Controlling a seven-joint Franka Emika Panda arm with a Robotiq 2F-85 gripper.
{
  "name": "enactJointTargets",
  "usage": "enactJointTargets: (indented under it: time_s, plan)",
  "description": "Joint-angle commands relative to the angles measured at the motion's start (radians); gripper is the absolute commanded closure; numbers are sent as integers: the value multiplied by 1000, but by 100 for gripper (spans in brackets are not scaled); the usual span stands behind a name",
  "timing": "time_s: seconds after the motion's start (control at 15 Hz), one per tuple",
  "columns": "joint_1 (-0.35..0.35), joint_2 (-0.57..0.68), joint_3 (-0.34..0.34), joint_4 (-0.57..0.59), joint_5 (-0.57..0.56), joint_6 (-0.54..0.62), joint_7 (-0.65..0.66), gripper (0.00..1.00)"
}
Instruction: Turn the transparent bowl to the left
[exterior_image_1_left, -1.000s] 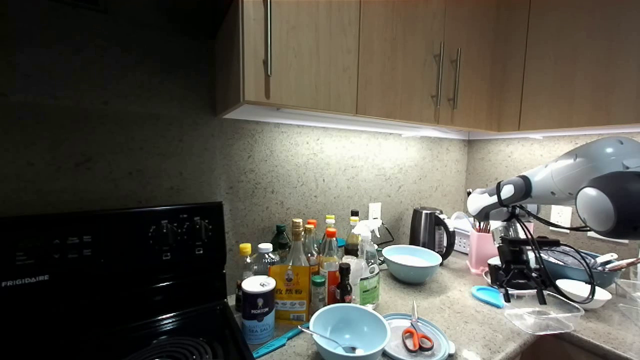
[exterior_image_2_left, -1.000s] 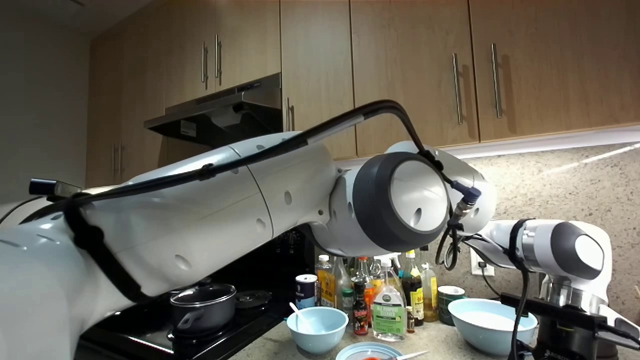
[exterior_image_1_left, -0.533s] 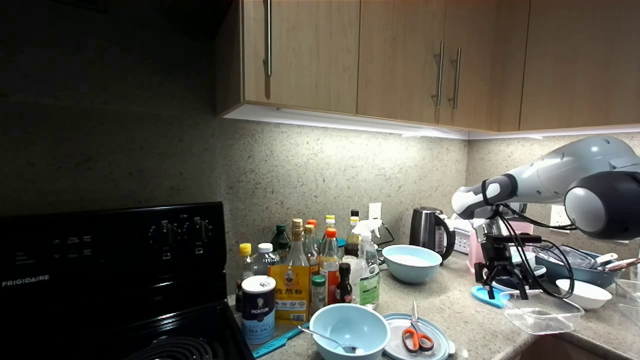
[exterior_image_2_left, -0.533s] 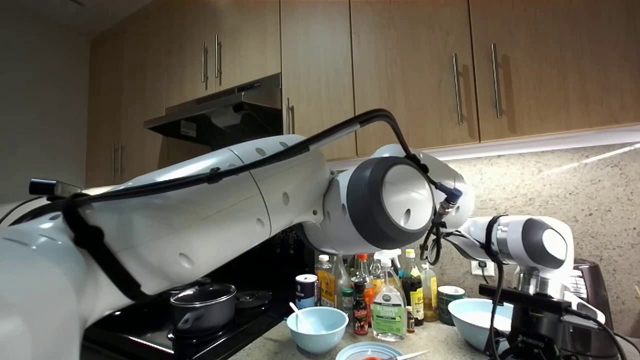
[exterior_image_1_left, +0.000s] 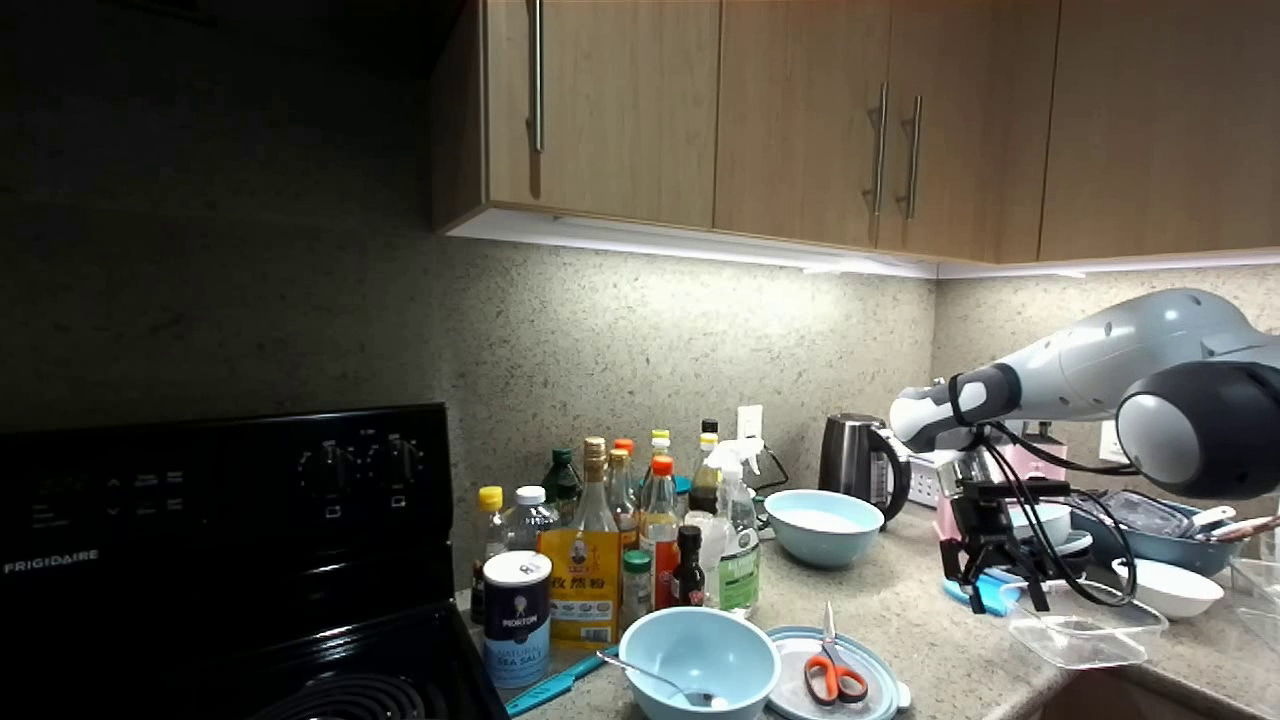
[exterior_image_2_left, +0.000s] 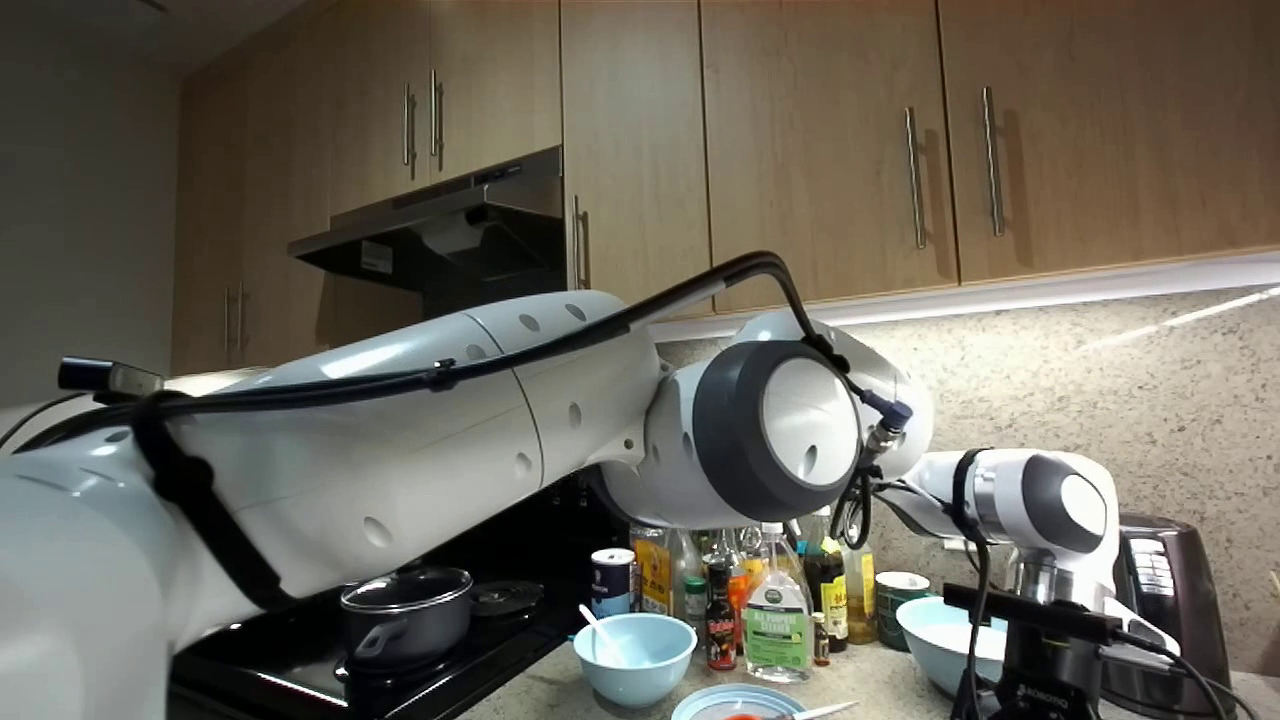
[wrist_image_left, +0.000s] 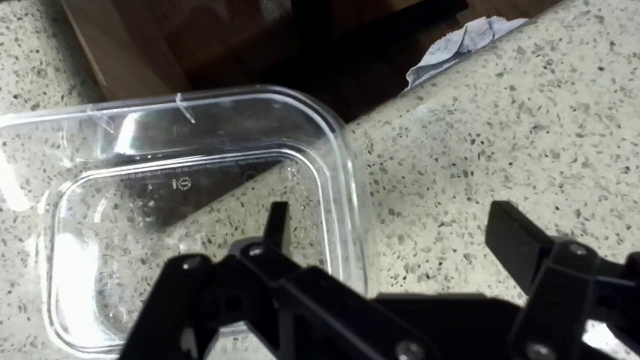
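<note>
No round see-through bowl shows. The see-through vessel by my gripper is a clear rectangular plastic container (exterior_image_1_left: 1085, 650) with rounded corners, on the counter at the right of an exterior view. It fills the left of the wrist view (wrist_image_left: 336, 200) and overhangs the counter's edge. My gripper (exterior_image_1_left: 1009, 605) is open and empty, pointing down by its left end. In the wrist view (wrist_image_left: 389, 205) the left finger is over the container's inside and the right finger is over bare counter, with the rim between them. In an exterior view the gripper's fingers are cut off below the frame.
A white bowl (exterior_image_1_left: 1168, 590) and a teal basin (exterior_image_1_left: 1085, 525) of utensils stand behind the container; a bright blue item (exterior_image_1_left: 960, 592) lies beside it. Opaque pale-blue bowls (exterior_image_1_left: 824, 530) (exterior_image_1_left: 700, 660), a lid with scissors (exterior_image_1_left: 830, 680), and a kettle (exterior_image_1_left: 850, 460) stand farther left.
In both exterior views my arm and gripper have moved left, and lately a little down. The fingers stay open. The clear container has not moved.
</note>
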Motion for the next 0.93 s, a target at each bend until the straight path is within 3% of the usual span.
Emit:
enactJointTargets:
  time_s: [0.0,0.13,0.67,0.87]
  plan:
    - [-12,46,-5,66,-23,-52,-55,26]
    - [-19,61,-8,84,-18,-60,-66,31]
    - [-41,69,-18,124,-2,-76,-23,84]
    - [-27,29,-29,111,4,-50,24,99]
